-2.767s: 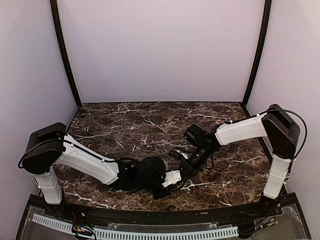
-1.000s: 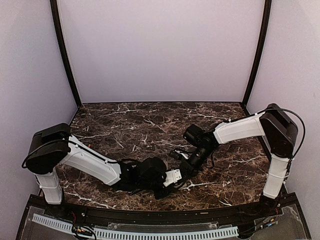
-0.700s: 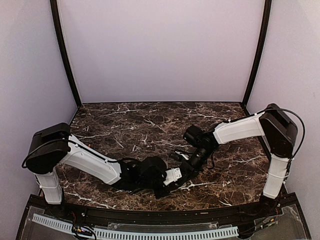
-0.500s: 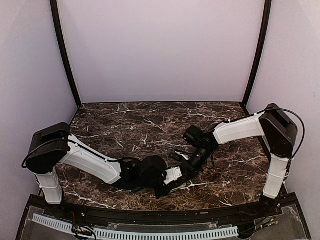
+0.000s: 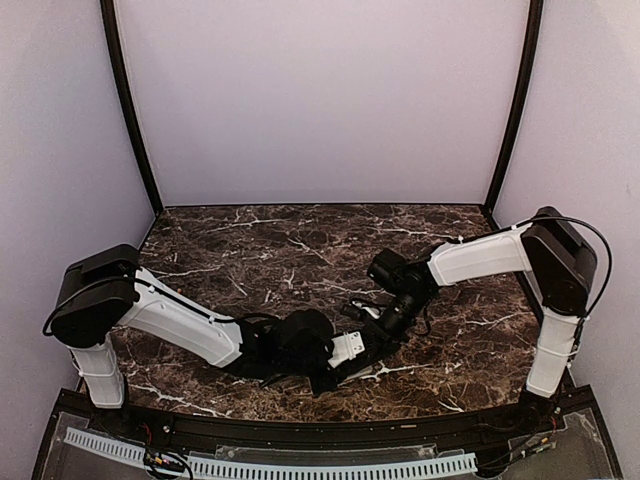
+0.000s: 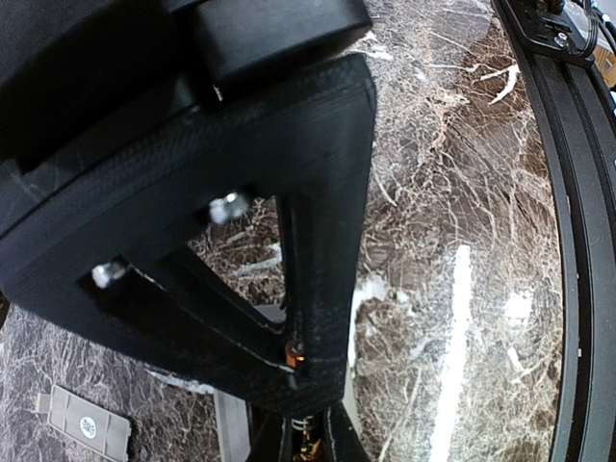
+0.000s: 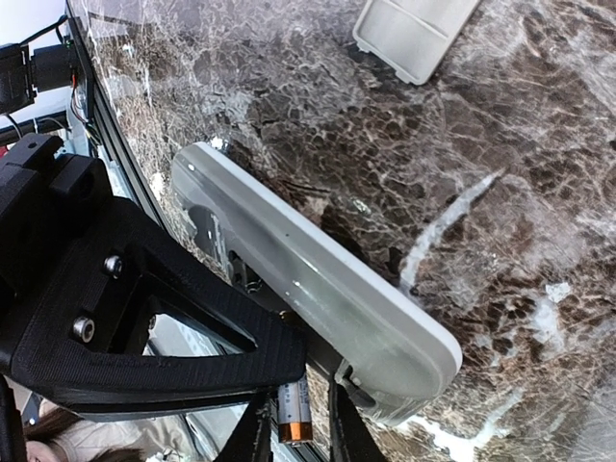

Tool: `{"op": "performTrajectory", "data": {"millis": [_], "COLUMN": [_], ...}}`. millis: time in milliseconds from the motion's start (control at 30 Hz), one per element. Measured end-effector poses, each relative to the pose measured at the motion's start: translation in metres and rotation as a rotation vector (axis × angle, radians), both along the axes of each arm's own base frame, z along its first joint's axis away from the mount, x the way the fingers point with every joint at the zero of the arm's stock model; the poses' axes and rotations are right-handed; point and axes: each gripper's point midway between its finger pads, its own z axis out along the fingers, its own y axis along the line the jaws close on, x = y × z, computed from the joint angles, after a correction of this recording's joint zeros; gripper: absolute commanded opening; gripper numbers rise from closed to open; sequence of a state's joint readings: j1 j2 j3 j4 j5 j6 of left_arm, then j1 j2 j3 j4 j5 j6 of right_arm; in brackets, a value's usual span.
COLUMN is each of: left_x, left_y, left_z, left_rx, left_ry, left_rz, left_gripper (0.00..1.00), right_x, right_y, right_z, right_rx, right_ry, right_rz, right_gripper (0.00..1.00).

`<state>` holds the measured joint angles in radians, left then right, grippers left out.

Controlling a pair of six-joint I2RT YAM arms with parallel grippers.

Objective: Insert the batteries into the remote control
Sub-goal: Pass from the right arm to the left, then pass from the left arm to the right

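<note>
The remote control [image 7: 318, 279], a long white bar, lies tilted on the marble with its open battery bay facing my grippers; from above it shows as a white patch [image 5: 347, 348]. One battery [image 7: 294, 409], silver with a copper end, stands between the tips of my right gripper [image 7: 294, 438], with a small gap beside it. Its upper end runs under the black finger [image 7: 192, 366] of my left gripper. In the left wrist view my left gripper [image 6: 294, 361] is pinched on a copper-coloured battery end [image 6: 295, 354]. Both grippers meet at the table's near centre.
The grey battery cover [image 7: 414, 34] lies flat on the marble beyond the remote; it is also in the left wrist view [image 6: 85, 423]. The table's black front rail [image 6: 577, 192] runs close by the left gripper.
My left gripper's jaws have widened slightly. My right gripper's jaws have parted slightly around the battery. Both arms have hardly shifted.
</note>
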<state>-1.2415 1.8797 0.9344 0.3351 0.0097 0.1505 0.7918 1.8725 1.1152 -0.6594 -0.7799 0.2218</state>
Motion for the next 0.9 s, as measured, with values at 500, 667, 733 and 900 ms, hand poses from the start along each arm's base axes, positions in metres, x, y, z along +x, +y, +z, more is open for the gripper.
{"op": "performTrajectory", "data": {"millis": [500, 667, 733, 900], "left_x": [-0.005, -0.006, -0.005, -0.005], "left_y": [-0.002, -0.002, -0.002, -0.001], "left_z": [0.0, 0.0, 0.0, 0.0], "left_rx": [0.0, -0.001, -0.001, -0.001], "left_ry": [0.022, 0.028, 0.03, 0.034], "left_rz": [-0.022, -0.023, -0.023, -0.023], "left_gripper": [0.04, 0.04, 0.04, 0.03], "right_x": [0.011, 0.01, 0.008, 0.006], "right_y": [0.002, 0.0, -0.001, -0.006], "right_z": [0.016, 0.021, 0.023, 0.019], "right_rx": [0.035, 0.046, 0.049, 0.047], "right_ry": [-0.057, -0.064, -0.065, -0.059], "right_rz": [-0.023, -0.042, -0.047, -0.06], "right_gripper": [0.29, 0.32, 0.32, 0.32]}}
